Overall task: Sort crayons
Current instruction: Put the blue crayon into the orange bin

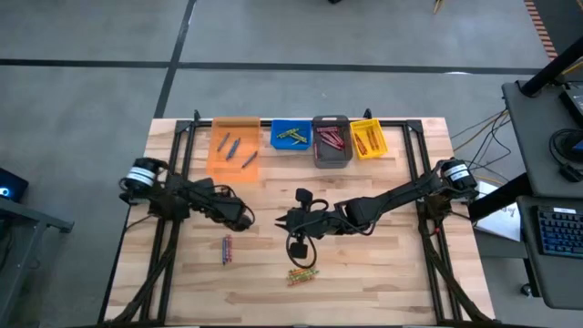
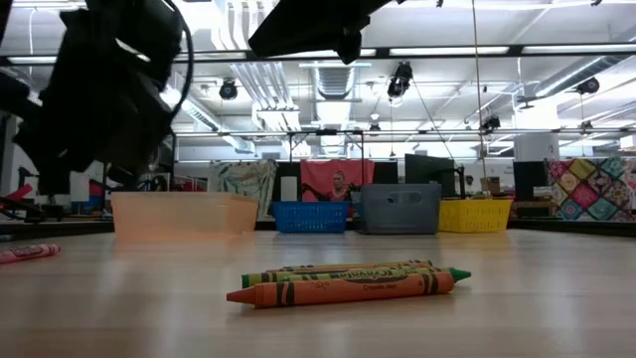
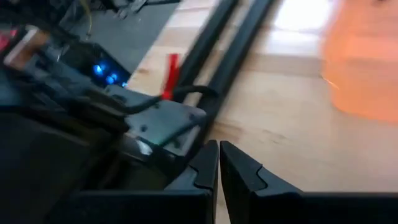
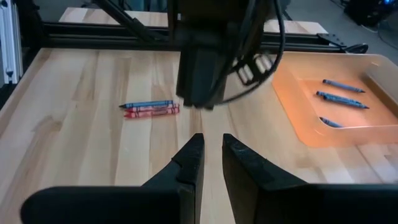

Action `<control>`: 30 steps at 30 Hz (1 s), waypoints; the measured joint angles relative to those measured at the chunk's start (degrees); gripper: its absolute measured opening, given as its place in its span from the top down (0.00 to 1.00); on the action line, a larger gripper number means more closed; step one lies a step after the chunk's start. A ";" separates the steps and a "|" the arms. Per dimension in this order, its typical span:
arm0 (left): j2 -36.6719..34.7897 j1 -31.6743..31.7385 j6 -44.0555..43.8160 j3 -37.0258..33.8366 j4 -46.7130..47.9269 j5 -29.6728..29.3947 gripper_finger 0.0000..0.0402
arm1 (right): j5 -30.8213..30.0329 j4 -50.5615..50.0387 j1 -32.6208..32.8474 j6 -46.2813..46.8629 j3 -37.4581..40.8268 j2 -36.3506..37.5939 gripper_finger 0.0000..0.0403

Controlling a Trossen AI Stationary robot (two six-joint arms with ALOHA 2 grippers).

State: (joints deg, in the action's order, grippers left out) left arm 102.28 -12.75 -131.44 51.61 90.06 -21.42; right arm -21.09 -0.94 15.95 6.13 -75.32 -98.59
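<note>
Wooden counter [image 1: 383, 273] carries loose crayons [image 1: 303, 273] lying crosswise just in front of the right hand [image 1: 293, 221], empty with fingers slightly parted, while the left hand [image 1: 239, 219], pressed together, is in motion farther off.

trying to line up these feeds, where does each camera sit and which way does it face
High: overhead, straight down on the table, both arms and four bins.
Low: tabletop height, facing the bins past an orange crayon; arms dark overhead.
Left wrist: past the shut left gripper toward the frame.
Right wrist: past the right gripper toward the left arm.
Shared: right wrist and high both show the orange bin holding blue crayons.
</note>
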 joint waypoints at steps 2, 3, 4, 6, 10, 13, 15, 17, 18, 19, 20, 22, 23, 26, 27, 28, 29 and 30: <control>1.77 0.33 2.82 0.17 -2.26 0.19 1.00 | 0.01 0.01 -0.10 0.00 -0.10 0.00 0.88; 2.72 0.33 2.79 0.29 -3.21 0.59 1.00 | 0.00 0.04 -0.10 0.00 -0.12 0.00 0.88; 3.89 0.32 1.32 0.26 -4.42 1.68 1.00 | -0.02 0.10 -0.10 -0.02 -0.14 0.00 0.88; 6.33 -0.62 -4.77 0.07 -5.78 3.50 1.00 | 0.00 0.06 -0.10 -0.06 -0.16 0.00 0.88; 11.80 -4.84 -22.32 0.00 -6.18 9.15 1.00 | 0.01 -0.01 -0.10 -0.15 -0.15 0.00 0.88; 14.30 -7.66 -29.87 0.01 -6.24 14.21 1.00 | 0.01 -0.08 -0.10 -0.28 -0.16 0.00 0.88; 14.81 -8.94 -32.61 0.00 -6.65 15.36 1.00 | 0.01 -0.10 -0.10 -0.85 -0.16 0.00 0.88; 14.75 -9.07 -33.26 0.00 -8.73 15.55 1.00 | 0.01 -0.11 -0.10 -1.59 -0.15 0.00 0.88; 14.63 -8.84 -33.35 0.00 -10.43 15.55 1.00 | 0.01 -0.08 -0.10 -2.19 -0.15 0.00 0.88; 14.51 -8.56 -33.73 0.03 -12.04 15.58 1.00 | 0.01 -0.08 -0.12 -2.70 -0.14 0.00 0.88; 14.47 -8.26 -34.40 0.05 -12.74 15.75 1.00 | 0.01 -0.02 -0.17 -3.02 -0.16 0.00 0.88; 14.57 -7.44 -36.92 -0.13 -12.27 17.76 1.00 | 0.01 -0.07 -0.23 -3.18 -0.18 0.00 0.88; 14.68 -7.00 -39.15 -0.50 -11.78 19.50 1.00 | 0.01 -0.23 -0.25 -3.17 -0.28 0.00 0.88; 14.74 -5.96 -47.31 -2.48 -11.93 27.78 1.00 | 0.01 -0.29 -0.25 -3.23 -0.60 0.00 0.88; 14.73 -5.83 -48.22 -3.19 -13.27 30.19 1.00 | 0.01 -0.39 -0.25 -3.25 -0.84 0.00 0.88; 14.73 -5.70 -48.49 -3.95 -14.89 31.70 1.00 | 0.01 -0.50 -0.25 -3.31 -1.08 0.00 0.88; 14.69 -5.53 -48.46 -4.72 -16.34 31.36 1.00 | 0.01 -0.48 -0.25 -3.56 -1.28 0.00 0.88; 14.67 -5.42 -48.07 -5.40 -17.10 31.12 1.00 | 0.01 -0.48 -0.26 -4.10 -1.48 0.00 0.88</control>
State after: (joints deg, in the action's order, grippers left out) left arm 116.95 -18.18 -179.50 46.21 72.97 9.70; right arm -21.08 -1.42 15.69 2.03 -76.80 -98.59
